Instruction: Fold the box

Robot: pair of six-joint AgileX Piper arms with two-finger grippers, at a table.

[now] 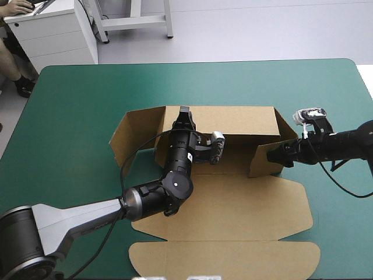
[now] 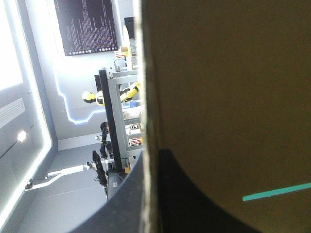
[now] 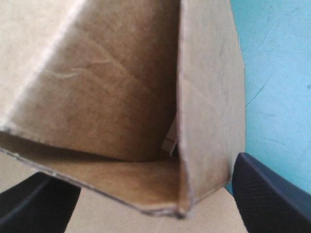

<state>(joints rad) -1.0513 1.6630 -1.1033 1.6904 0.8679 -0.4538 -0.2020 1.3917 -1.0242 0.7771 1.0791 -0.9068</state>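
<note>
Working the box [image 1: 233, 192], centre frame, back wall standing. Pinching that wall at upper centre with left gripper [image 1: 185, 112], seemingly clamped on board. Straddling right side flap with right gripper [image 1: 272, 156], fingers wide, gripping nothing. Risking flap springing outward, wall buckling under pinch.
</note>
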